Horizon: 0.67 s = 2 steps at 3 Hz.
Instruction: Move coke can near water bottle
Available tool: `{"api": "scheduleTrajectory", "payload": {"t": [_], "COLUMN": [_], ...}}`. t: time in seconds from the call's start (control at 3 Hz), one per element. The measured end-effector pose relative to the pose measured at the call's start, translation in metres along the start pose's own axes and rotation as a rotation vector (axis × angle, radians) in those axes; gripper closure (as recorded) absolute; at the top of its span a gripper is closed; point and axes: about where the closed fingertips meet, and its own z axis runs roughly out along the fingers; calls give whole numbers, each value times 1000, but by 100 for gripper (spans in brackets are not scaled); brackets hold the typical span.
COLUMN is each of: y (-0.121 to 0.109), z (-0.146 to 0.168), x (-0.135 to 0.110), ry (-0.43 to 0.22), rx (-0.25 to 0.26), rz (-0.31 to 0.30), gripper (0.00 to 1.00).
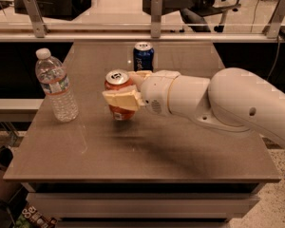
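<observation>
The coke can [118, 82], orange-red with a silver top, is held upright in my gripper [123, 95], lifted a little above the brown table [133, 146]. The gripper's cream fingers are shut around the can's middle, and the white arm comes in from the right. The water bottle [57, 87], clear ribbed plastic with a white cap and a label band, stands upright at the table's left. The can is to the bottle's right with a gap of about one can width between them.
A blue Pepsi can [143, 56] stands at the back middle of the table, just behind the gripper. A railing with metal posts [156, 11] runs behind the table. The table's left edge is close to the bottle.
</observation>
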Motion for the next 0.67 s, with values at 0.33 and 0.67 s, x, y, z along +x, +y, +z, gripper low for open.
{"api": "scheduleTrajectory", "payload": {"t": [0.33,0.67], "y": [15,24], "z": [12,22], "x": [3,10], "ry": [-3,2], "rx": [-43,-73], "rz": [-2,-2], "gripper": [100,100]}}
